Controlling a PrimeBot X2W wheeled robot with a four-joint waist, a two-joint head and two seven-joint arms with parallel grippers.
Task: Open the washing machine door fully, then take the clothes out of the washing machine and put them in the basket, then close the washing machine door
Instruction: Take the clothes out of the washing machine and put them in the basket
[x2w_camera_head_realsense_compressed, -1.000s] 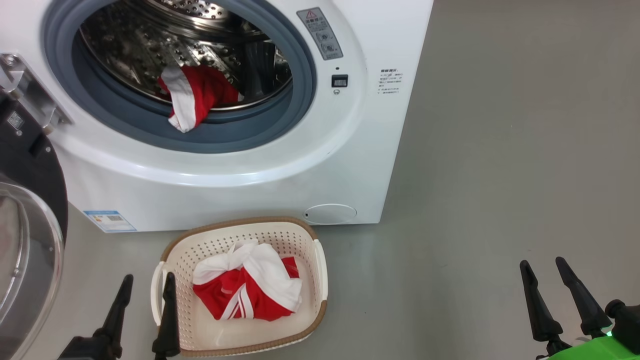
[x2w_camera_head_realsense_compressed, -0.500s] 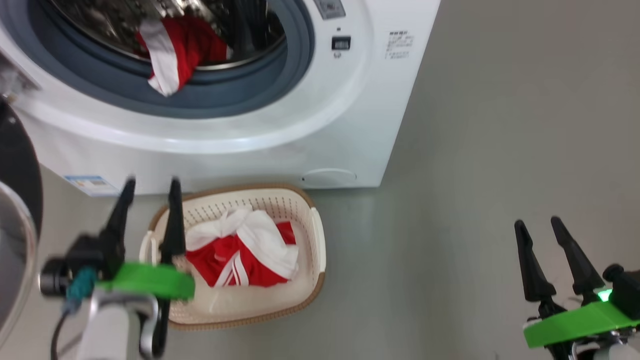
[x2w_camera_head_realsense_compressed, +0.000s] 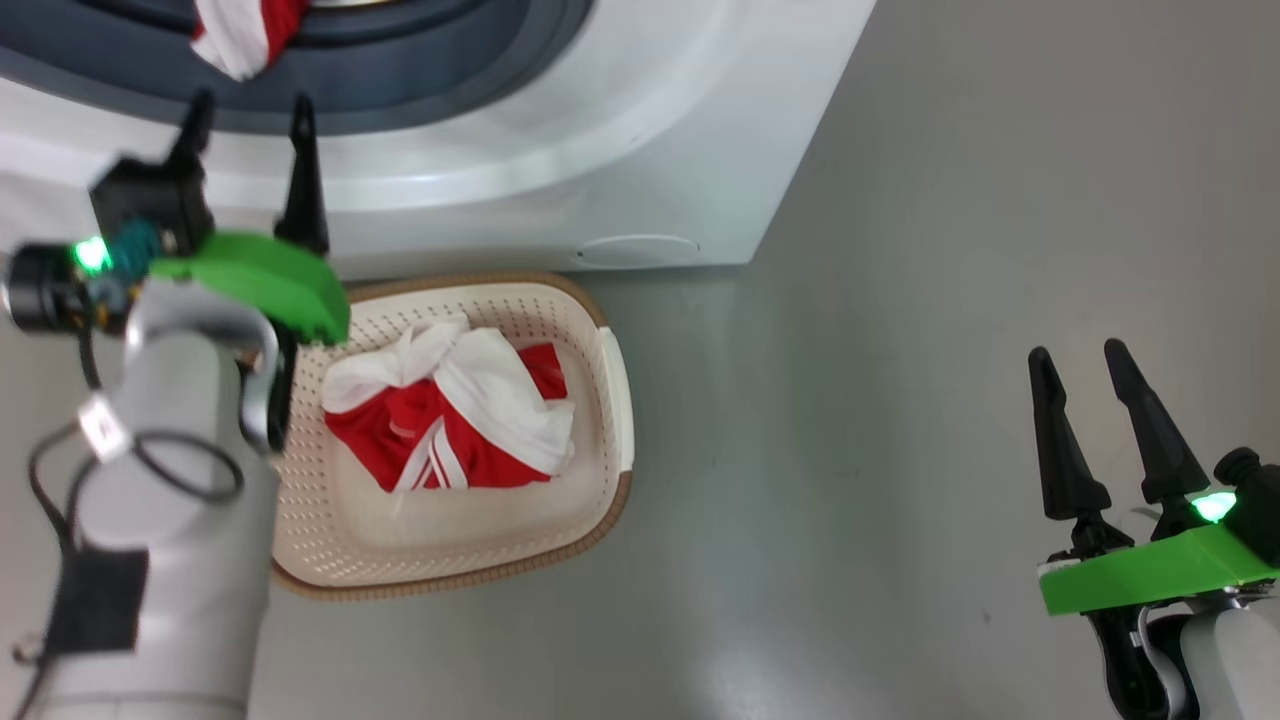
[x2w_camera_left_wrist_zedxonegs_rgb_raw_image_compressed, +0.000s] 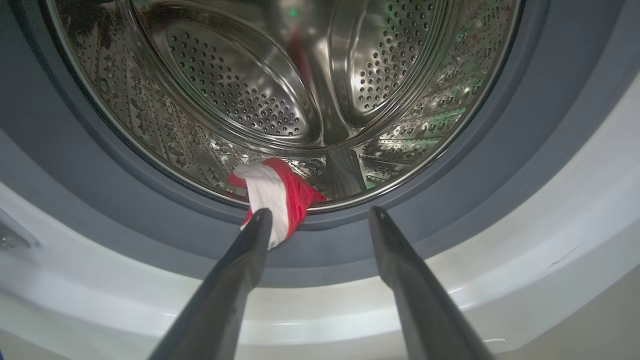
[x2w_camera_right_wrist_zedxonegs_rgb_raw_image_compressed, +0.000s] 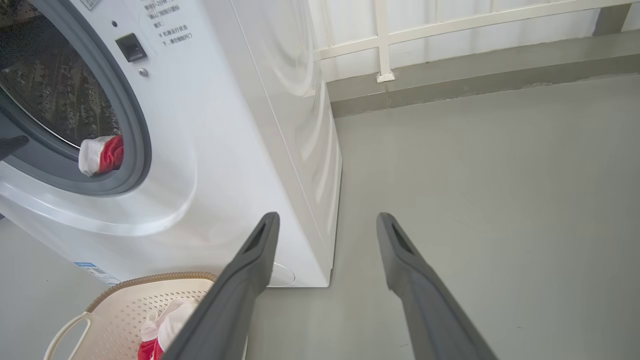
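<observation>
Left gripper (x2w_camera_head_realsense_compressed: 250, 100) has moved level from the basket (x2w_camera_head_realsense_compressed: 612, 400) toward the drum (x2w_camera_left_wrist_zedxonegs_rgb_raw_image_compressed: 240, 90), jaws open, empty. Retrieval step: advance to clothes (x2w_camera_left_wrist_zedxonegs_rgb_raw_image_compressed: 274, 192) at 11 o'clock, then close.

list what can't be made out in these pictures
- Hanging garment: head view's top edge cuts it; in left wrist view a left claw finger covers part.
- Basket: forearm hides its left side, head view.
- Washing machine label print: too small, right wrist view.
</observation>
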